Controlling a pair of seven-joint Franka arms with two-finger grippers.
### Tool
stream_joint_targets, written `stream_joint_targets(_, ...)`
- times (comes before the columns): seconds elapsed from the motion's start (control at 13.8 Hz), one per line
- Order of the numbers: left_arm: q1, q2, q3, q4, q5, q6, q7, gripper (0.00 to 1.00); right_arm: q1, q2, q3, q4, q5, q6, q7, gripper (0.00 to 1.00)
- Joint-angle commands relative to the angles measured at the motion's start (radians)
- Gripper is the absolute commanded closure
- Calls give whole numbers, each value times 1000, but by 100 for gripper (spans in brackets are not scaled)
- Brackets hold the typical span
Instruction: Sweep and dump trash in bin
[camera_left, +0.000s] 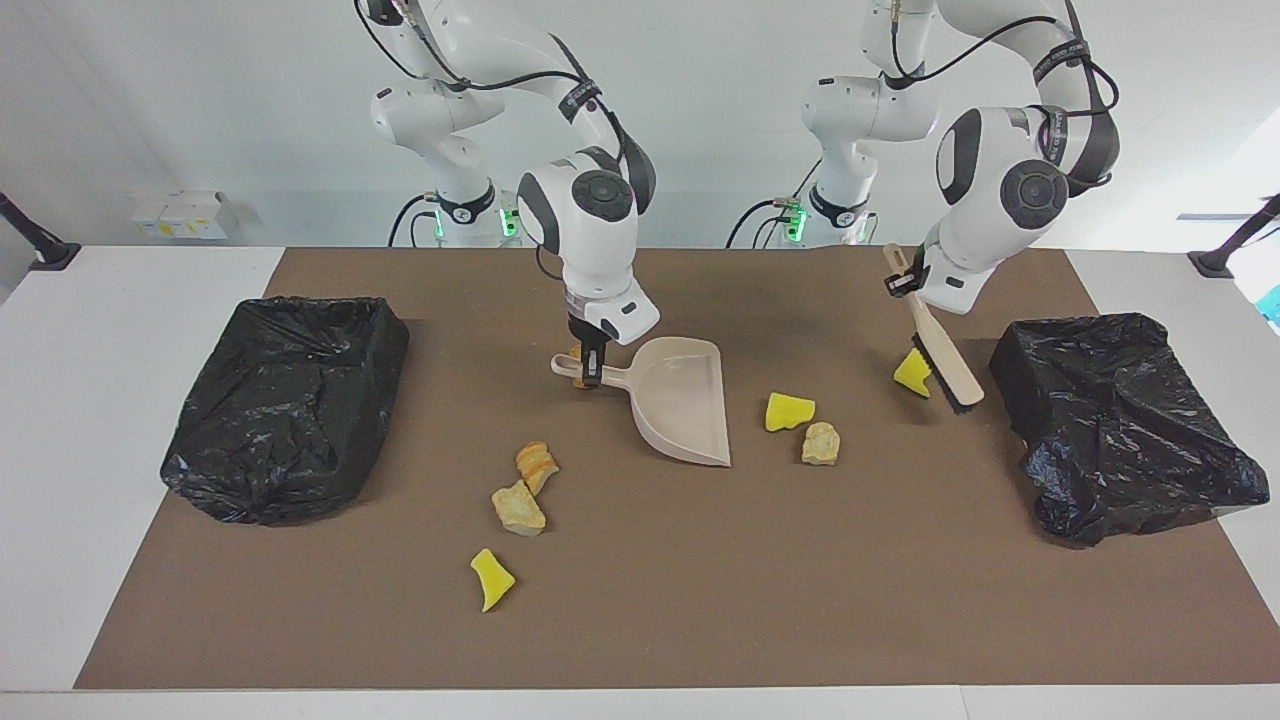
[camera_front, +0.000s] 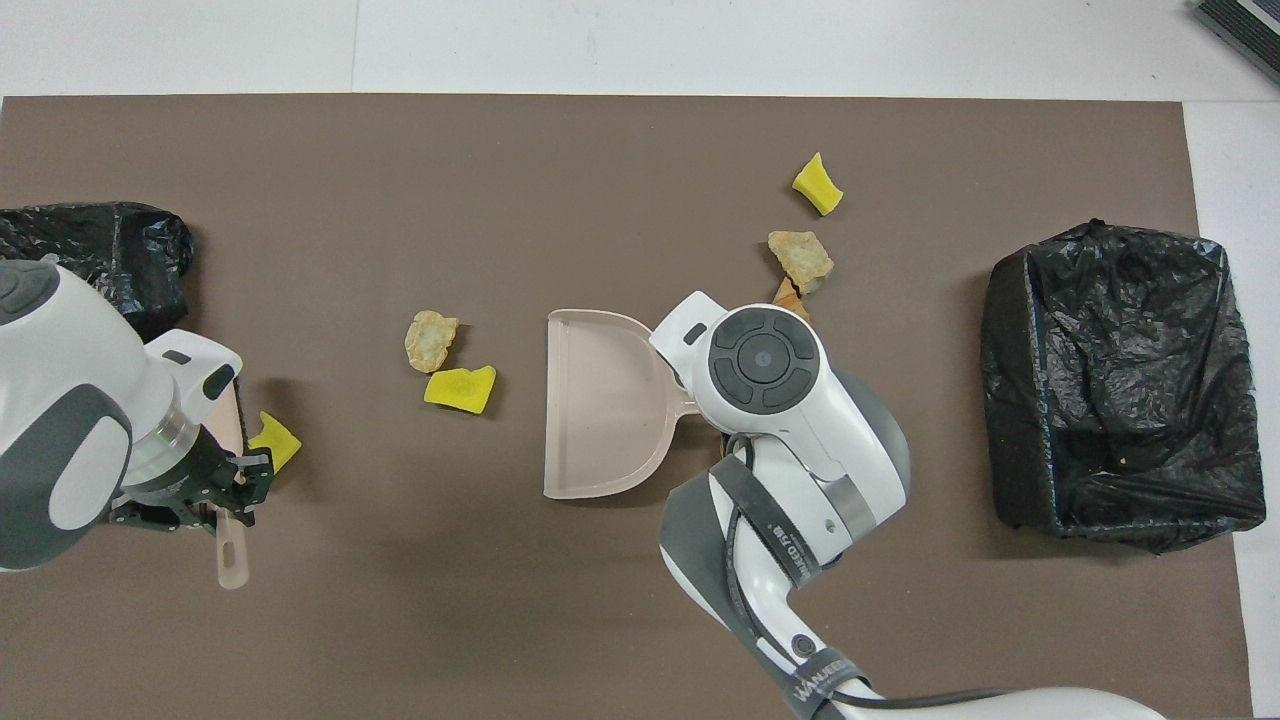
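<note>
- No trash is in the dustpan yet, and none shows in either bin, so nearly all the job is left.
- The right hand is shut on the dustpan handle. The pan sits flat in the middle of the tabletop, with its mouth toward the left arm's end.
- The left hand is shut on the brush, held up over a yellow scrap near the bin at the left arm's end.
- A yellow sponge piece and a tan lump lie together just beside the pan's mouth. I think they are the easiest to sweep in.
- Three more scraps lie toward the right arm's end, near the tabletop's edge away from the robots: an orange lump, a tan rock and a yellow bit.
- One small orange scrap peeks out by the pan handle.
- The other bin is at the right arm's end.
- The pan faces away from those three scraps, so it must turn or move.
</note>
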Motion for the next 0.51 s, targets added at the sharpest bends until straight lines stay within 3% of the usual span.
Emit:
stream_joint_targets(0.0, 65, -105, -10, -137, 35, 57, -4, 100, -1, 2, 6, -8, -23, 3, -5, 100)
stream_joint_targets(0.29, 97, -181, -10, -266, 35, 143, 32, 100, -1, 2, 6, -8, -23, 3, -5, 100)
stream_joint_targets(0.43, 88, -185, -10, -289, 35, 171, 30, 100, -1, 2, 6, -8, -23, 3, -5, 100)
